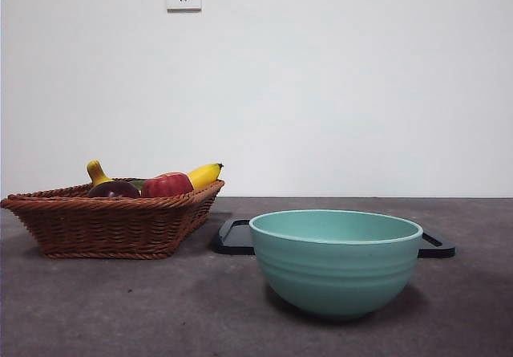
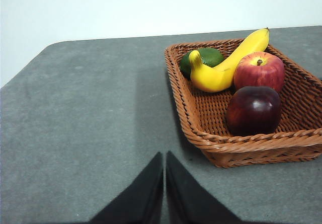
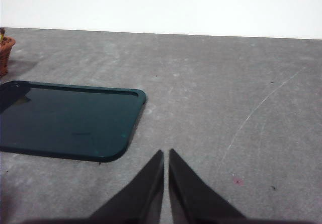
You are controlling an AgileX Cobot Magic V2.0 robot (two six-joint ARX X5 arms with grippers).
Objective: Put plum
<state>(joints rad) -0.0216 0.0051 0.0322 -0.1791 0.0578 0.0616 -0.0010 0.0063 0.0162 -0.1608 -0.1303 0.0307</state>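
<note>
Plum (image 2: 253, 110) sits untouched in the wicker basket (image 2: 201, 128), at 6 o'clock from the apple (image 2: 259, 71); left pincer (image 2: 164, 183) and right pincer (image 3: 166, 183) both pinched closed, empty, so next: left opens, reaches in.

Landmark: woven brown wicker basket (image 1: 112, 225), sitting on the grey table (image 1: 120, 309). Inside it: dark maroon round plum (image 2: 253, 110) at the near side from the left wrist camera, red apple (image 2: 259, 71) just behind and touching, long yellow banana (image 2: 226, 65) lying beside the apple, green round fruit (image 2: 204, 58) tucked behind the banana's end. Right of the basket in the front view: flat dark rectangular tray (image 1: 234, 238), near its corner. Before that tray: round mint-green bowl (image 1: 335, 261), well apart from the basket.
</note>
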